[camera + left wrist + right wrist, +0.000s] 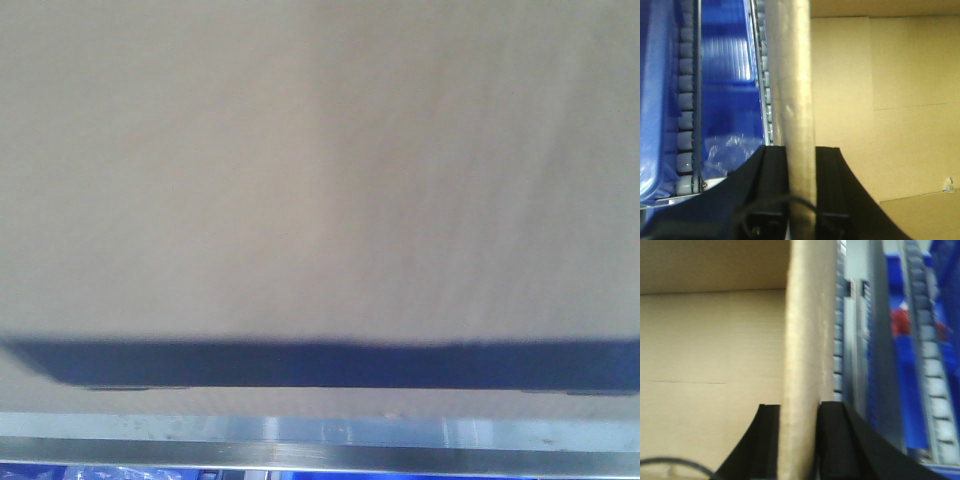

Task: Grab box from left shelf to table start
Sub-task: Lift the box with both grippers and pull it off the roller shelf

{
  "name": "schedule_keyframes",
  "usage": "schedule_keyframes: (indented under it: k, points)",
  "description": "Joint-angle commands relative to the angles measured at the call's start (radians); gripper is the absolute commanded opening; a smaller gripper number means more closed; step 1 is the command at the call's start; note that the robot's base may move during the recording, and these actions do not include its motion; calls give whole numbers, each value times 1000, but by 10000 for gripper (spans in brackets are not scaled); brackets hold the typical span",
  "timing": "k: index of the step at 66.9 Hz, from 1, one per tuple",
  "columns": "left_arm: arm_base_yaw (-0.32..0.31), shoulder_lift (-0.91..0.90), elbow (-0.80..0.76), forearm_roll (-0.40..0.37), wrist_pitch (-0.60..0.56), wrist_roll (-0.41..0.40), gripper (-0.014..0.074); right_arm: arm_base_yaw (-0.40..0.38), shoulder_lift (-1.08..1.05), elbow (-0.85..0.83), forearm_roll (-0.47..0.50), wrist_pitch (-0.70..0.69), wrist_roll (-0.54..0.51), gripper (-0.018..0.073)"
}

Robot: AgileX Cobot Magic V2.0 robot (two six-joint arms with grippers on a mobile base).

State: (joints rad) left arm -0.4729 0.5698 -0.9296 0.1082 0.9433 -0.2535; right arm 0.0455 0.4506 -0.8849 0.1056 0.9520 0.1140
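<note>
The brown cardboard box (320, 170) fills almost the whole front view, its dark printed band (330, 365) low on the face. Below it runs the left shelf's silvery front rail (320, 440). In the left wrist view my left gripper (801, 150) is shut on the box's left wall (790, 75), one black finger outside and one inside the open box (890, 100). On the other side my right gripper (799, 407) is shut on the right wall (807, 330), likewise straddling it, with the box's inside (710, 350) to its left.
Blue plastic bins (725, 65) and grey roller tracks (685, 100) lie just outside the box's left wall. More roller tracks (935, 365) and a blue bin (900, 355) with something red in it flank the right wall. Blue shows under the rail (100, 472).
</note>
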Motion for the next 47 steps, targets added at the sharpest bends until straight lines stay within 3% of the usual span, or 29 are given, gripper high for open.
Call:
schedule_keyframes:
  k: [1,24,47]
  points:
    - [-6,-81,-24,43,-140,2,-92,0,-51,-31,-32,-138,-10,57]
    - [-6,-256,-24,43,-221,5,-92,0,-173,-31,71,-189,-10,57]
    - [-6,-274,-24,44,-275,7,-93,0,-185,-31,77,-213,-10,57]
